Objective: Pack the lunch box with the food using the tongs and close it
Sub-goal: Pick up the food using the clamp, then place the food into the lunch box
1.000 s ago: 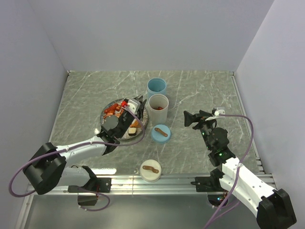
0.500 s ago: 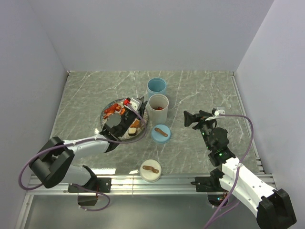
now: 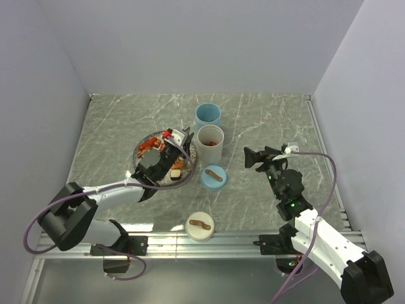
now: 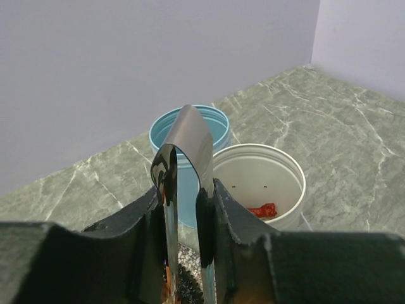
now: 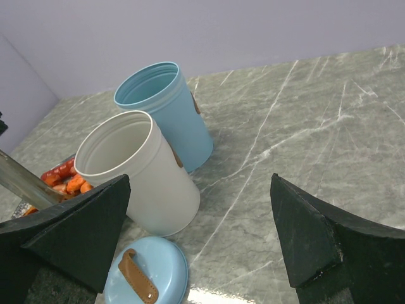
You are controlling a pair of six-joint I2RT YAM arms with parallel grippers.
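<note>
Looking down from the top view and taking in the whole layout: plate (image 3: 137,159) heaped with food (image 3: 150,144), white cup (image 3: 210,144) just beside its right rim, blue cup (image 3: 207,116) just behind that, blue lid (image 3: 214,176) and white lid (image 3: 199,226) lying flat nearer the arm bases. Peering into the white cup from the left wrist view and finding what the right wrist view is missing: one red piece lying on the bottom. Catching, in the right wrist view only, a grey arm of the tongs (image 5: 19,180) reaching down beside the orange pieces on the plate. Clamping the tongs with the left gripper (image 4: 183,212) over the plate, jaws narrowed to a slim gap, fingers (image 4: 231,221) pressing on both thin metal arms, with the joined bend poking out past the fingertips toward the two cups. Hovering the right gripper (image 3: 251,158) above the table (image 3: 114,120), well apart from the cups, jaws spread wide and gripping nothing.
</note>
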